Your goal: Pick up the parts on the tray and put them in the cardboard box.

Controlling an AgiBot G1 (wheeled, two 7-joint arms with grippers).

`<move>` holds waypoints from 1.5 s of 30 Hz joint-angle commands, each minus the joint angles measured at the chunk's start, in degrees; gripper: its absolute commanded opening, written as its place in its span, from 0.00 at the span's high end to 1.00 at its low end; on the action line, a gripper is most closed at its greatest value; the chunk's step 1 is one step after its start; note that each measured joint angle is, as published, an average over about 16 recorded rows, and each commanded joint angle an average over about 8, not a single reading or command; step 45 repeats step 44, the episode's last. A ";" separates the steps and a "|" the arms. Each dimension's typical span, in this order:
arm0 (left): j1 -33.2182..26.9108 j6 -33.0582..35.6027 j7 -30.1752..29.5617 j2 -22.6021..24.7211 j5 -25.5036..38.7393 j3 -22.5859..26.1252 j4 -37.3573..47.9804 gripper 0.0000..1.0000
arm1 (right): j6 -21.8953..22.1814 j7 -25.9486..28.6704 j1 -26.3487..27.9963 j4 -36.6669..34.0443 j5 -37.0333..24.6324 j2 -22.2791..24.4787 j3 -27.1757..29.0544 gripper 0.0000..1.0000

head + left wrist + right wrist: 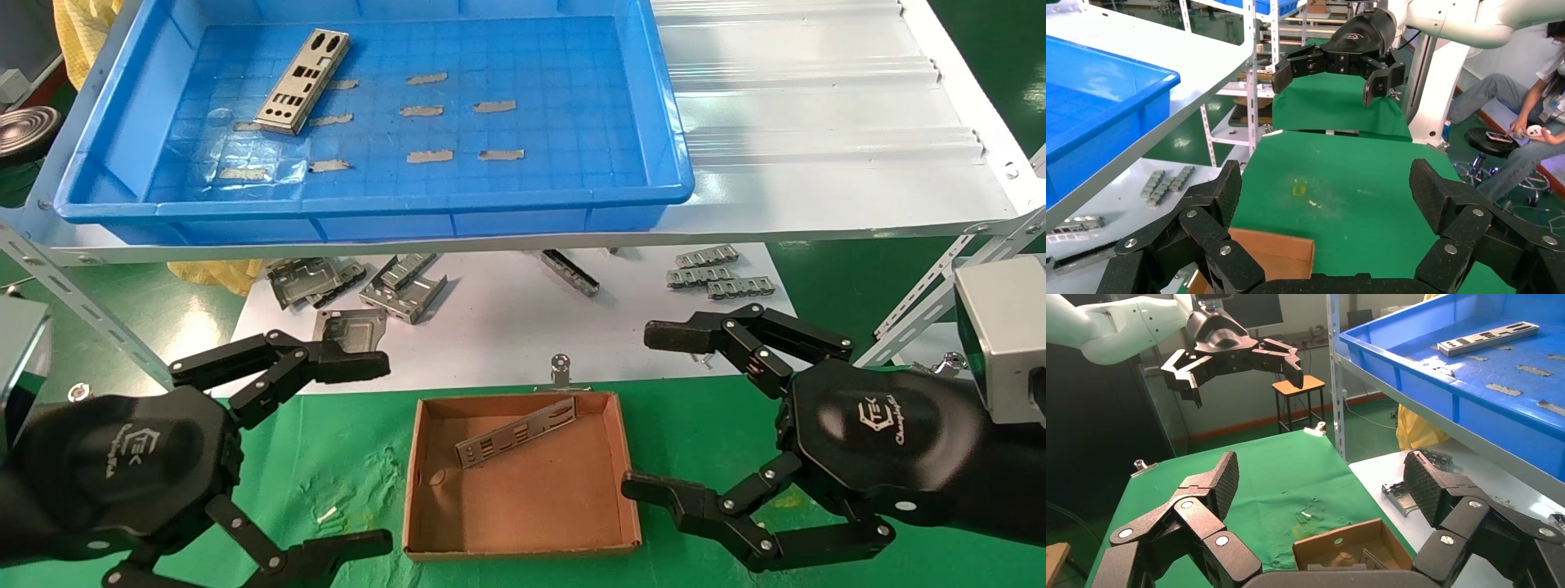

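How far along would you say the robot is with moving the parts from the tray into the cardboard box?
One part already leans inside the cardboard box. Nothing is in hand: the left gripper and right gripper hover open on either side of the box. One part is left in the blue tray.

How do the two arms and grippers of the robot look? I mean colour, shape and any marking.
Both the left gripper and the right gripper are black, with two jointed link fingers, silver pivot pins and textured pads. Each has a rounded glossy black body with a white logo. The arm links behind them are white, seen in the wrist views.
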 commanded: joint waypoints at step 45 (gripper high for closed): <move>0.00 0.00 0.00 0.00 0.00 0.00 0.00 0.00 | 0.00 0.00 0.00 0.00 0.00 0.00 0.00 0.00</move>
